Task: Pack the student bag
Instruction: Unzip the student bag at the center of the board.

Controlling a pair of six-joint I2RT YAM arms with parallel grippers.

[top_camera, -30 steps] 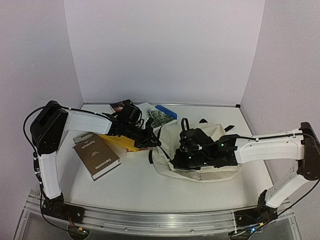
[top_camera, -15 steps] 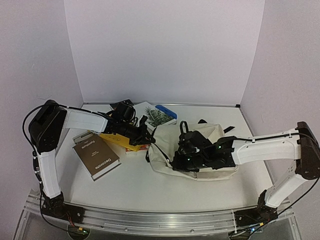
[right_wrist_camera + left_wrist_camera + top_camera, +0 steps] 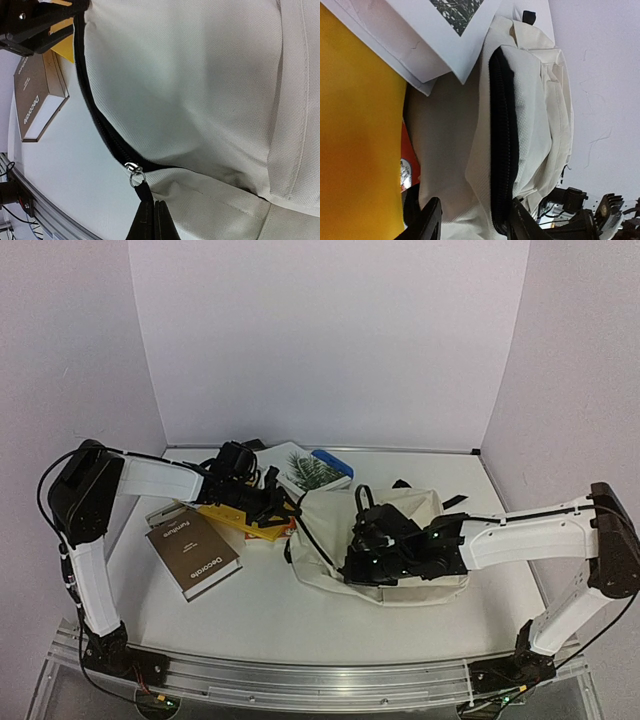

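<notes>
- The student bag (image 3: 325,540) lies on the table (image 3: 270,610), its black zipper (image 3: 501,140) mouth facing your left gripper (image 3: 472,220).
- Your right gripper (image 3: 152,220) is closed tight. It seems to pinch the black strap of the zipper pull (image 3: 134,172).
- Your left gripper stands partly open at the bag's mouth, with loose fabric between its jaws but nothing clamped.
- Step in hand, by my judgement: opening the mouth. 0 items look packed.
- Next, move the left gripper along the bag's edge toward the right one to take hold near the zipper, and hold the right pinch steady.
</notes>
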